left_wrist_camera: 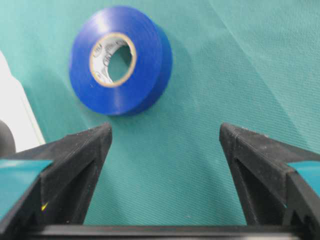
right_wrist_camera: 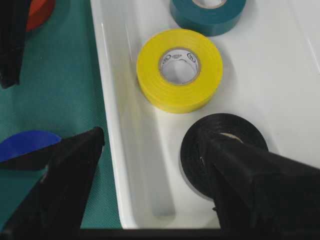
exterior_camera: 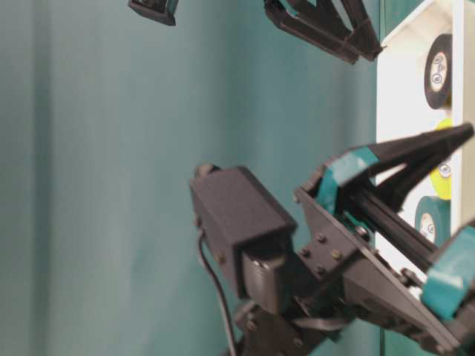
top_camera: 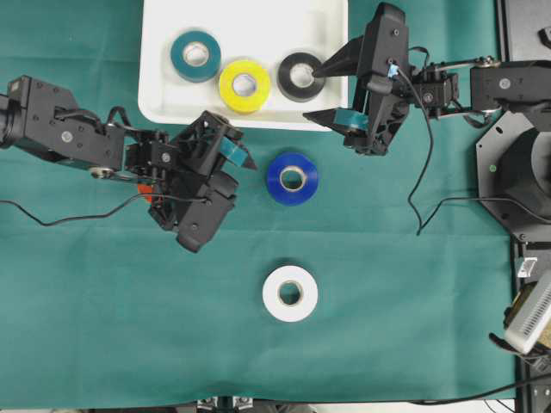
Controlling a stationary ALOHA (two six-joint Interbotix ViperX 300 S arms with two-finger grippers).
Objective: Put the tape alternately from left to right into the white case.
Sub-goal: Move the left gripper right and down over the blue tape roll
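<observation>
The white case (top_camera: 155, 103) lies at the top, holding a teal roll (top_camera: 195, 55), a yellow roll (top_camera: 244, 85) and a black roll (top_camera: 301, 76) in a row. My right gripper (top_camera: 312, 96) is open and straddles the case's front rim (right_wrist_camera: 107, 150). One of its fingers is over the black roll (right_wrist_camera: 192, 155) and the other is outside over the cloth. My left gripper (top_camera: 239, 179) is open and empty, just left of the blue roll (top_camera: 292, 178), which lies flat ahead of its fingertips (left_wrist_camera: 145, 65). A white roll (top_camera: 290, 293) lies nearer the front. A red roll (top_camera: 145, 194) peeks from under the left arm.
Green cloth covers the table. The left arm's black body (top_camera: 198, 215) and its cable (top_camera: 69, 215) lie left of the blue roll. The right arm's cable (top_camera: 417, 189) hangs over the cloth, and its base (top_camera: 516, 172) stands at the right edge.
</observation>
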